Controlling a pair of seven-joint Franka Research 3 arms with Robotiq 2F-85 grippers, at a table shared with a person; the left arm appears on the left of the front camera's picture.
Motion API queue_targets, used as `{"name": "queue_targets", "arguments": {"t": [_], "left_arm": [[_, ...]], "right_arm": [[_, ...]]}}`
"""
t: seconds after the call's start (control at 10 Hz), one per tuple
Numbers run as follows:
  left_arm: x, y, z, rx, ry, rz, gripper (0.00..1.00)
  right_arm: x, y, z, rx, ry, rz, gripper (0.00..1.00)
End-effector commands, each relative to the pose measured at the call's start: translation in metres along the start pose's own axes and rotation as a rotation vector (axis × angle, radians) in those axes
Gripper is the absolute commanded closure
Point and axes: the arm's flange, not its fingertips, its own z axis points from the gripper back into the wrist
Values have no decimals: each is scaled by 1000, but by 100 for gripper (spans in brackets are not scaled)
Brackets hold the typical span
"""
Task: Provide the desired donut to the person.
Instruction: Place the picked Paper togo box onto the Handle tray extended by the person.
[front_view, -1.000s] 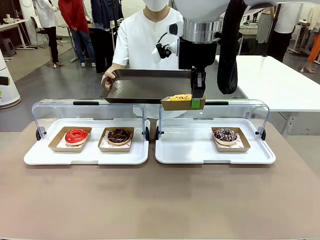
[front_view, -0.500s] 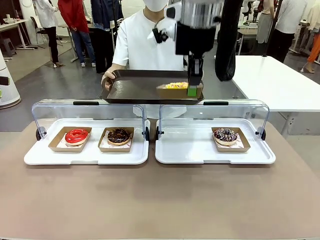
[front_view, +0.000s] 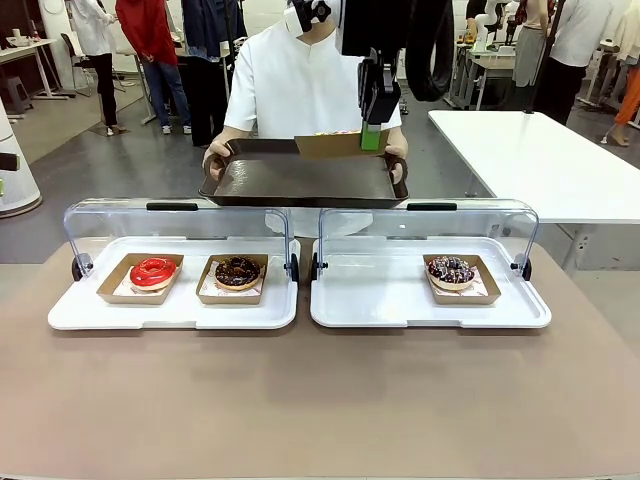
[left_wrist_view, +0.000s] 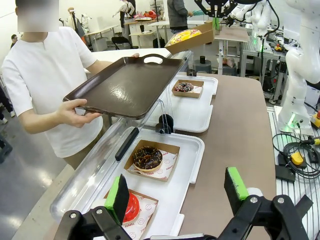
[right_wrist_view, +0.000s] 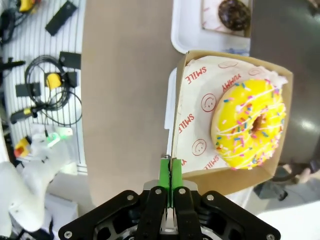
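My right gripper, clamped on the donut box, hangs over the tray near its far edge; I should lower it level.

The black, angular left gripper wears bright green rectangular pads and small silver screw heads on its knuckles. The black right gripper matches, green pads and all. At one o'clock from it, a thick black cable sleeve runs beside the glossy white right arm. The person wears a plain white short-sleeved collarless shirt.
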Motion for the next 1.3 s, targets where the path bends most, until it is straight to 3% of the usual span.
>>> {"name": "queue_targets", "arguments": {"t": [0.0,0.2,0.5,1.0,1.1,1.2], "left_arm": [[0,1,1,7,-10,-4,0],[0,1,1,7,-10,-4,0],[0,1,1,7,-10,-4,0],[0,1,1,7,-10,-4,0],[0,1,1,7,-10,-4,0],[0,1,1,7,-10,-4,0]], "right_arm": [[0,-24,8,33,-7,33,98],[-9,-43,-3,2,-8,64,98],[-30,-67,-23,-31,23,-18,98],[-57,-88,-54,-120,-13,-77,98],[-55,-90,-52,-161,3,-153,98],[-54,-94,-50,-93,-16,-62,98]]}}
